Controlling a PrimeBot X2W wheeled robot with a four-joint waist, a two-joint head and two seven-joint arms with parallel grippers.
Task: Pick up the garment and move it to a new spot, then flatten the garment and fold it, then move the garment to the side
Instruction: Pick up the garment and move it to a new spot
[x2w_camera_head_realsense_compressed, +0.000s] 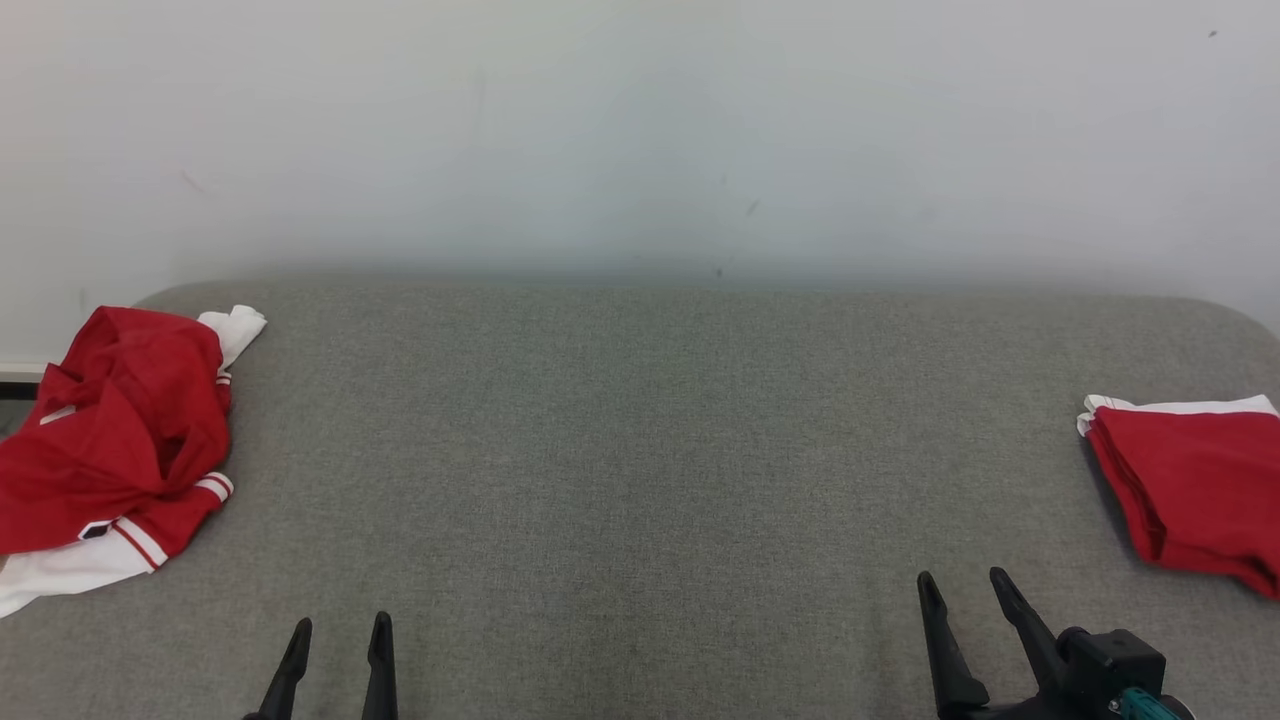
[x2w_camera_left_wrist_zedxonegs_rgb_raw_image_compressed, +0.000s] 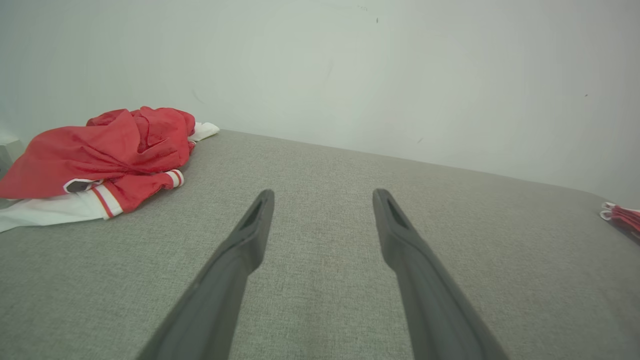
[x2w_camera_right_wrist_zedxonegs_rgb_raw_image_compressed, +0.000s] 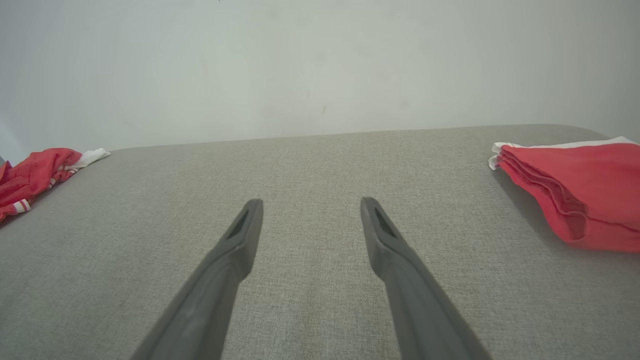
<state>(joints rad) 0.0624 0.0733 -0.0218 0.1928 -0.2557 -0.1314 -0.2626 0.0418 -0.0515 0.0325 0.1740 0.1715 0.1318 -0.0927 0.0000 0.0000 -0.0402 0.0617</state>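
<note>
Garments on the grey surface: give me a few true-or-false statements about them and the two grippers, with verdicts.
1. A crumpled red and white garment lies at the left end of the grey surface. True.
2. A folded red garment lies at the right end. True.
3. The two garments touch. False: they lie apart, with bare surface between them.
4. The left gripper is shut on cloth. False: it is open and holds nothing.
5. The right gripper is open, holding nothing. True.
</note>
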